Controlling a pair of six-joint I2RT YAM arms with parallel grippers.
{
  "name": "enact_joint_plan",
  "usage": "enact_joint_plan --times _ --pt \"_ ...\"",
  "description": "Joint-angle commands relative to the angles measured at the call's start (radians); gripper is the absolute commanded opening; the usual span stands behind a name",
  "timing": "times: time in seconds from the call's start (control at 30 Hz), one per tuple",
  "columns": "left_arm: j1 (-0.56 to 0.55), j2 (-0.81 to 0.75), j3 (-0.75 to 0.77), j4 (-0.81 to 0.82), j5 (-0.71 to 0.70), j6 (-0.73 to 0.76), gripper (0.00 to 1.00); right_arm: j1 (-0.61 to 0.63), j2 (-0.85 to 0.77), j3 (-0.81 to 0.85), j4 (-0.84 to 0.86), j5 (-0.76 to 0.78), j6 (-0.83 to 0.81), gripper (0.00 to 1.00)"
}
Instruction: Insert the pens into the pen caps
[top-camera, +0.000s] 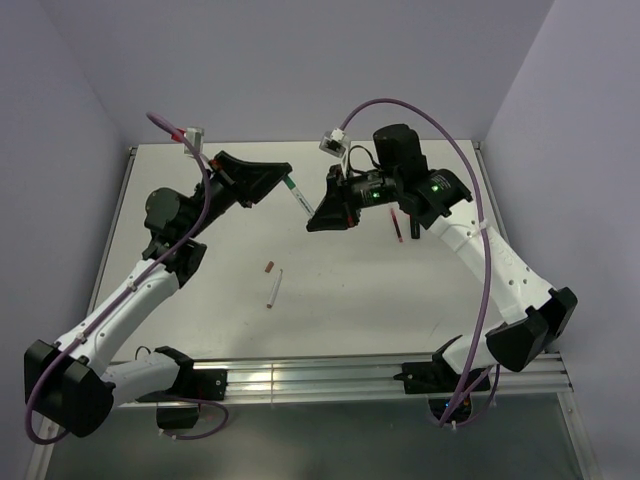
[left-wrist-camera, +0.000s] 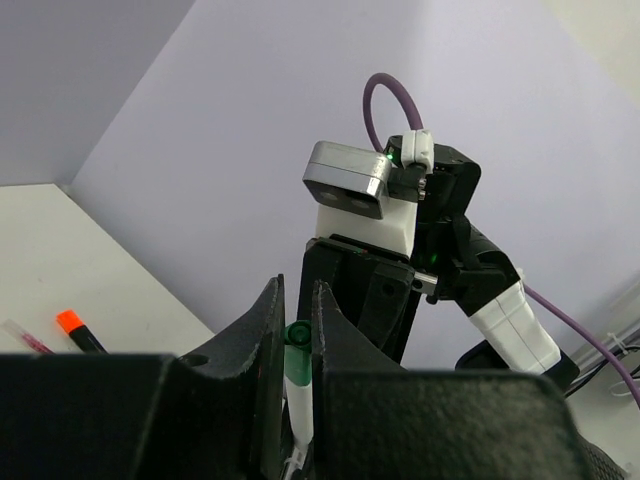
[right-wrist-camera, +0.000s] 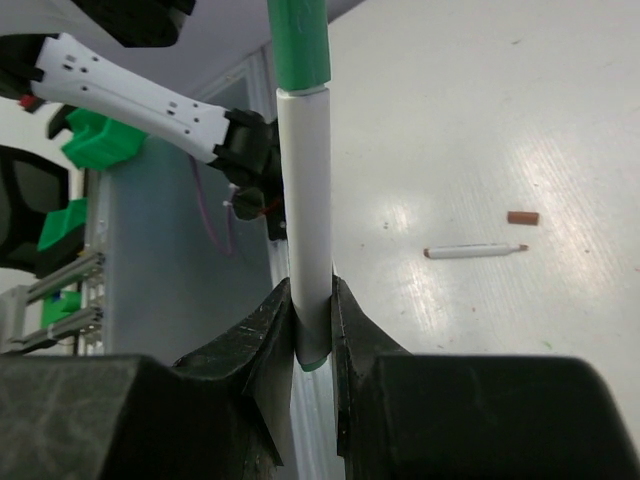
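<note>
A thin white pen (top-camera: 302, 203) is held in the air between both grippers, with the green cap (top-camera: 291, 184) on its far end. My left gripper (top-camera: 283, 176) is shut on the green cap (left-wrist-camera: 297, 350). My right gripper (top-camera: 313, 221) is shut on the pen's white barrel (right-wrist-camera: 308, 230), and the green cap (right-wrist-camera: 300, 50) shows above it. A second white pen (top-camera: 274, 288) lies on the table beside the brownish-red cap (top-camera: 268, 267). The dark red pen (top-camera: 398, 226) lies by the right arm. The black marker with an orange tip (left-wrist-camera: 76, 328) shows in the left wrist view. The orange cap is in view.
The table's walls rise at the back and on both sides. The right gripper's camera housing (left-wrist-camera: 348, 180) sits close behind my left fingers. The second white pen (right-wrist-camera: 475, 250) and the brownish-red cap (right-wrist-camera: 522, 217) lie on the table below the right gripper.
</note>
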Motion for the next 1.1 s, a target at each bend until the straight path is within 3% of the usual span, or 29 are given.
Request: enact_joint_plan --times 0.0,0.13,0.6,1.07 --pt "-0.092 0.013 -0.070 -0.182 0.247 -0.025 0.00 0.010 0.006 0.136 0.258 0.143 -0.054 0.00" --pt "-0.109 0.007 -0.093 -0.159 0.260 -0.015 0.00 0.010 0.012 0.158 0.247 0.164 -0.063 0.00" --pt "-0.161 0.001 -0.170 0.006 0.349 -0.024 0.00 0.009 0.036 0.211 0.217 -0.033 -0.158 0.00" --pt "-0.212 -0.016 -0.210 -0.054 0.349 -0.010 0.00 -0.008 0.069 0.297 0.197 -0.089 -0.192 0.00"
